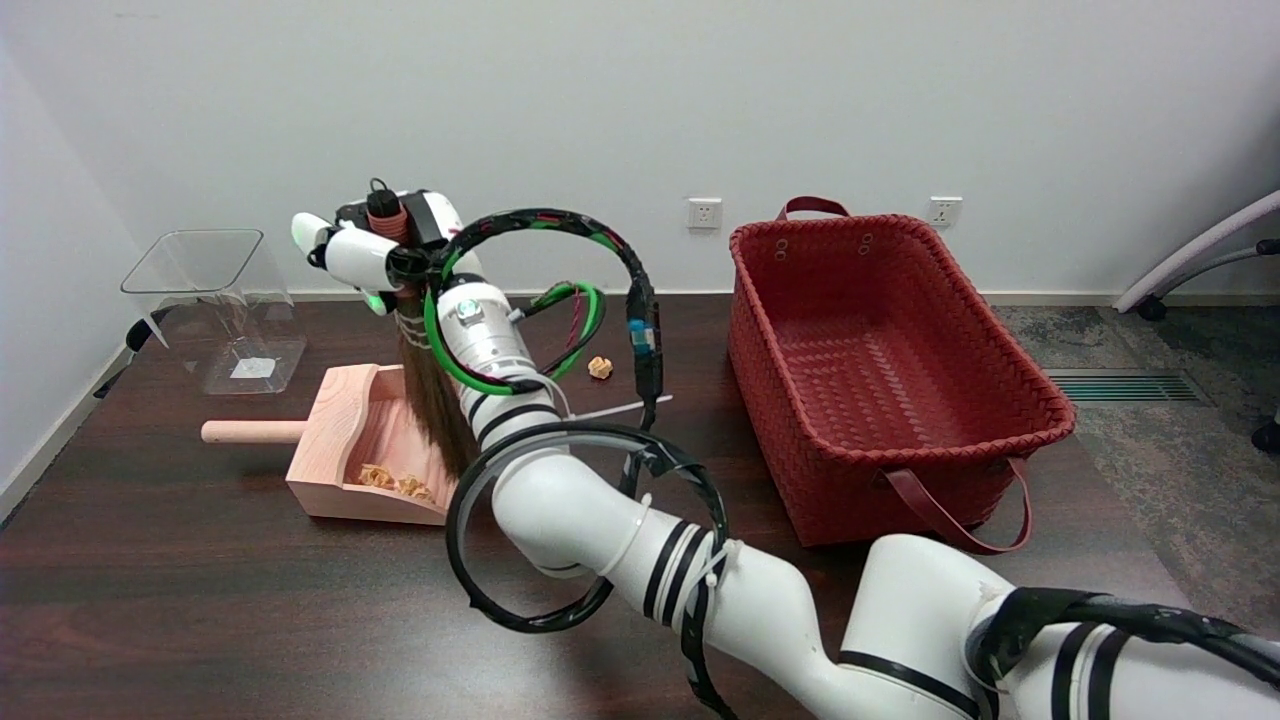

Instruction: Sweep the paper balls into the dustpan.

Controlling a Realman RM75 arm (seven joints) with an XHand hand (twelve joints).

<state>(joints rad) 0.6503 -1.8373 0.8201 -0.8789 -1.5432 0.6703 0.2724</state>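
Right hand (385,245) sat upper left of centre in the frame, fingers wrapped around the top of a small brush (432,400), gripping its reddish-brown handle. Handle end poked up above the hand. Brush hung roughly upright, dark brown bristles pointing down and reaching the mouth of the dustpan (355,440). Bristle tips were at the pan's open right edge; whether they touched the pan floor could not be told, the forearm covered part of that spot.

Dustpan was pale pink wood, lying on the dark brown table (200,620) at left centre, round handle sticking out to the frame's left, open side facing right. Two paper balls (395,482) lay inside it, near the front lower wall, close together, tan and crumpled. One more paper ball (600,367) sat on the table at frame centre, right of the forearm, well apart from the dustpan, outside it.

Right arm (640,560) came in from lower right, white with black bands, black cable loops around it, green cable near the wrist.

Red woven basket (900,420) stood on the table right of centre, handles at its far and near ends. Clear plastic container (215,300) stood at upper left, behind the dustpan, apart from it. Thin white cable tie tail stuck out from the arm just below the loose ball.
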